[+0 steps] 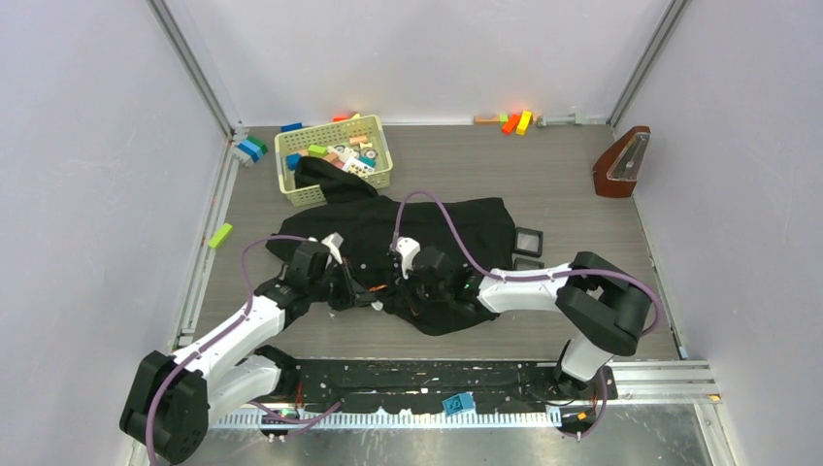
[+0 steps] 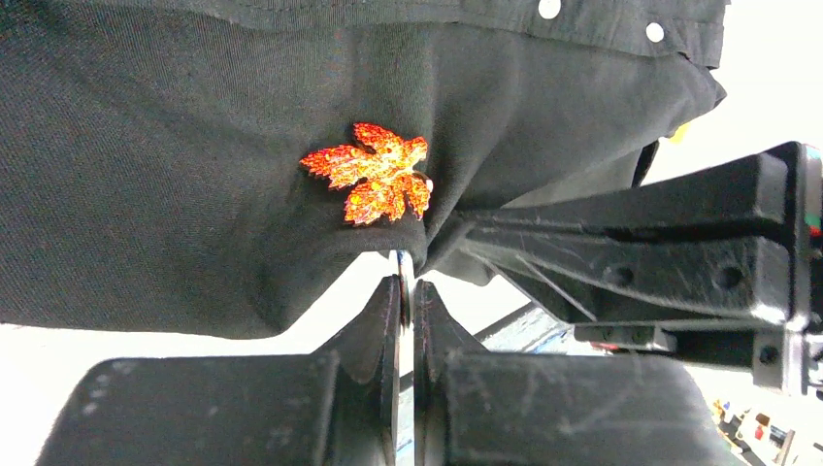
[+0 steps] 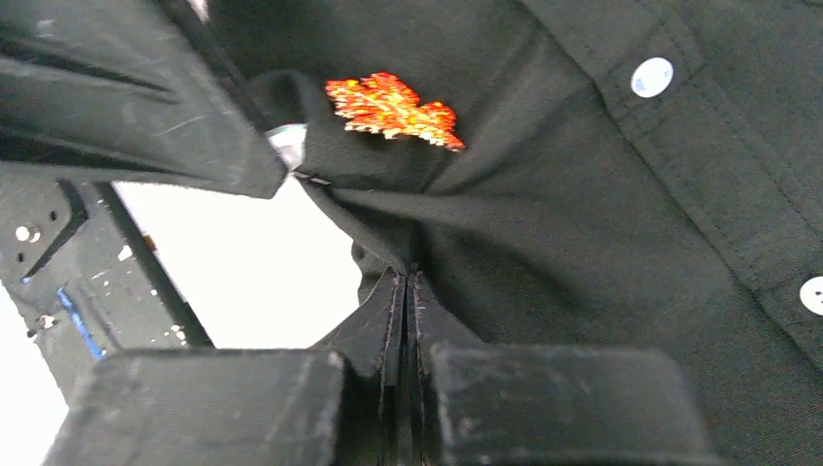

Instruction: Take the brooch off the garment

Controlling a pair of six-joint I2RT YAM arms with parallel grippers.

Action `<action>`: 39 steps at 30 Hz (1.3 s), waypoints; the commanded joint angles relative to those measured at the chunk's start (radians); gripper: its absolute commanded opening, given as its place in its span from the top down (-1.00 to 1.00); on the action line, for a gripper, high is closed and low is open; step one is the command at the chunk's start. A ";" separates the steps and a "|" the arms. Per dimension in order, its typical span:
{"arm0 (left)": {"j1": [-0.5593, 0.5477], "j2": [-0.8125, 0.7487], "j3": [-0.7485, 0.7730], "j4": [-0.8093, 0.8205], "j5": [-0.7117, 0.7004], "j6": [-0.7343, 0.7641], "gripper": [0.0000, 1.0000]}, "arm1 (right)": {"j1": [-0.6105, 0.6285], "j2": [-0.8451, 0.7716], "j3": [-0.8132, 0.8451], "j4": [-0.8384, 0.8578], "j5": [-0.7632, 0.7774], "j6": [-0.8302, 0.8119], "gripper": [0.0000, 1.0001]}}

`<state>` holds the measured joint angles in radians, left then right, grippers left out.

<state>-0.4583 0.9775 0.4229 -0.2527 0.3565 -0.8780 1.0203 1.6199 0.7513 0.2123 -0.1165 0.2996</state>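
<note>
Left gripper [image 2: 405,277] is pinched all the way down, and right at its tips there's a tiny silver clasp [image 2: 398,260] poking out under the cloth edge. Looks like the backing of the brooch [image 2: 374,173], though I can't be 100% sure from these angles. Right gripper [image 3: 408,286] is clamped tight too, but on a bunched fold of the garment [image 3: 602,252] just below the brooch, so the cloth is drawn taut between the two. The brooch itself sits on the front face of the cloth, just above both sets of tips and not far from the button [image 3: 651,77] strip, at the shirt's near edge on the table [image 1: 582,175]. So imo the step in hand is popping the back off. To do it clean, the left arm holds dead steady as the anchor and the right pulls the cloth straight away along the pin line, no twisting, slow enough that the thin cloth doesn't just stretch. If the fabric tents up, stop and regrip closer.
</note>
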 commanded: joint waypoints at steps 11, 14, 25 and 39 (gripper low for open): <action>0.000 -0.005 0.057 0.081 0.048 0.047 1.00 | -0.051 0.050 0.074 -0.067 0.007 0.054 0.71; 0.005 0.011 0.045 0.141 0.091 0.014 1.00 | -0.060 -0.042 0.026 -0.026 0.017 0.078 0.44; 0.023 0.013 -0.053 0.482 0.146 -0.140 1.00 | -0.086 -0.296 -0.093 0.041 0.247 0.592 -0.49; 0.024 -0.032 -0.152 0.743 0.148 -0.291 1.00 | -0.086 -0.312 -0.216 0.288 0.400 0.981 -0.20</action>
<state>-0.4381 0.9894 0.2779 0.3668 0.4931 -1.1233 0.9379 1.3243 0.5163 0.3462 0.2283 1.1942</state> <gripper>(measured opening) 0.029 0.623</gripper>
